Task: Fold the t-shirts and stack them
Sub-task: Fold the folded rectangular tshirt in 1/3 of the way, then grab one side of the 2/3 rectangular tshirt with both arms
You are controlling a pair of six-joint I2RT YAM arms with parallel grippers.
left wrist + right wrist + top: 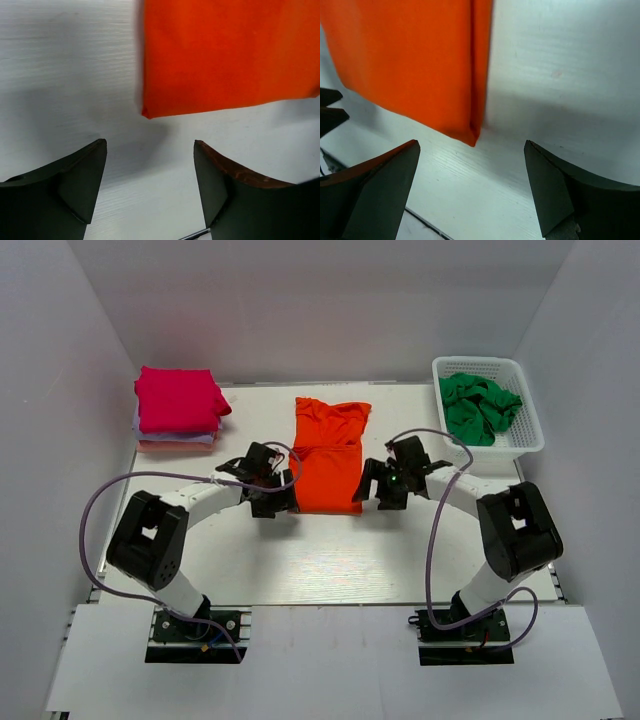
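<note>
**Near hem sits between 2 spread pincers**

The orange t-shirt (328, 455) lies flat at the middle of the table (330, 560), already folded into a narrow strip. In the overhead view its long axis runs from 12 o'clock to 6 o'clock, with the collar end at 12 and the straight hem at 6, nearest the arm bases.

We have the left pincer (280, 498) just beside the hem's corner on the 9 o'clock side and the right pincer (372, 490) just beside the corner on the 3 o'clock side. Each arm is about equally near its own corner, so neither has the advantage.

From the left wrist, the left pincer (150, 145) is spread with only bare table in the gap. The orange t-shirt (225, 55) has its corner at 12 o'clock, just past the tips, and the cloth runs off toward 2 o'clock. From the right wrist, the right pincer (471, 145) is spread wide and grips nothing. The corner of the orange t-shirt (405, 60) lies at 12 o'clock, level with the tips, and the cloth spreads toward 10 o'clock.

We judge the coming move to be a 2-corner pinch at the hem, then a fold toward 12 o'clock along the long axis.

The stack (178, 410) of folded shirts waits at 10 o'clock. The green t-shirts (478, 405) sit in the basket (530, 440) at 2 o'clock.
</note>
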